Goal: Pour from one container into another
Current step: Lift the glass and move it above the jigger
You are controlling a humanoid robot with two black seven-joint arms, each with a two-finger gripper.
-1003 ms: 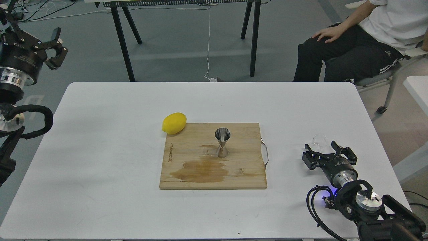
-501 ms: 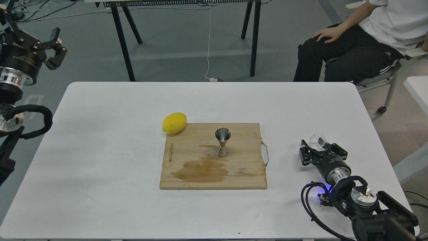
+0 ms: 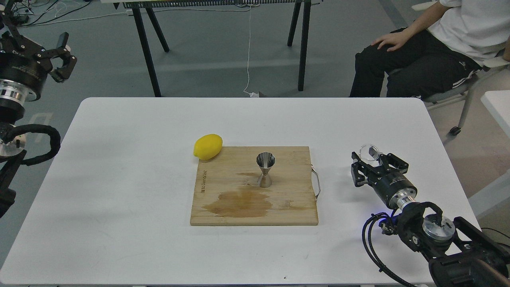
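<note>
Our left black two-finger gripper [image 3: 63,59] hangs off the table's left edge with its fingers spread on nothing, well apart from the shiny steel hourglass-shaped jigger [image 3: 265,170], which stands upright on the wooden cutting board [image 3: 223,207] — a yellow lemon [image 3: 207,146] at the board's far left corner. At the right, our right black two-finger gripper [image 3: 376,167] has the small clear glass cup [image 3: 369,152] between its fingers, though we cannot tell whether they pinch it. All sits on a white table [image 3: 119,159] — beyond it grey floor and a seated person [image 3: 430,52].

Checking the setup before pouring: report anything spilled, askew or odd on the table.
A brown wet-looking stain spreads across the wooden cutting board just in front of the upright steel jigger, like an earlier spill. Nothing else stands out.
</note>
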